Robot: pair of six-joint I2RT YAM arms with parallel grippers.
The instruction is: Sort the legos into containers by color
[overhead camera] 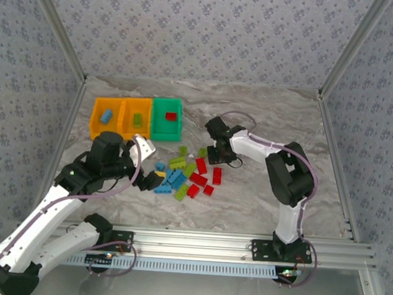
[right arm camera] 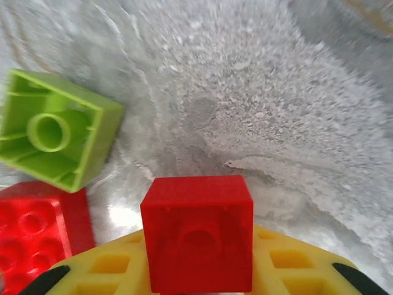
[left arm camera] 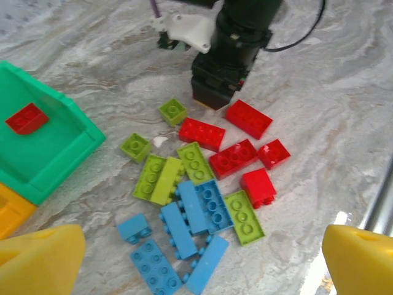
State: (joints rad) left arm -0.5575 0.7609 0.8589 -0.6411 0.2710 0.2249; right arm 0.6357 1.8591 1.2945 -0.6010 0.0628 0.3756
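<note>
The right tool (overhead camera: 217, 156) is clenched on a red brick (right arm camera: 196, 233), which is pressed against a yellow pad (right arm camera: 110, 264); whether the brick is lifted clear of the surface (right arm camera: 276, 92) cannot be told. This tool is placed just in front of the green bin (overhead camera: 165, 136), off its right corner. The left tool (left arm camera: 199, 267) is released, its yellow fingertips (left arm camera: 40, 258) spread wide with nothing between them, and it is held in front of the green bin on the arm-base side. The loose legos (overhead camera: 184, 177) are scattered on the surface in front of the green bin: lime, blue and red bricks lying close together, several touching. Beside the gripped brick an upturned lime brick (right arm camera: 55, 135) is seen, hollow side up, with a red piece (right arm camera: 37, 236) just beside it. Inside the green bin a single red block (left arm camera: 26, 118) is found. Two orange bins (overhead camera: 125, 129) are set in a row against the left side of the green bin; a blue brick (overhead camera: 107, 115) is contained in the one farther from the green bin and a small lime block (overhead camera: 138, 119) in the one next to it.
</note>
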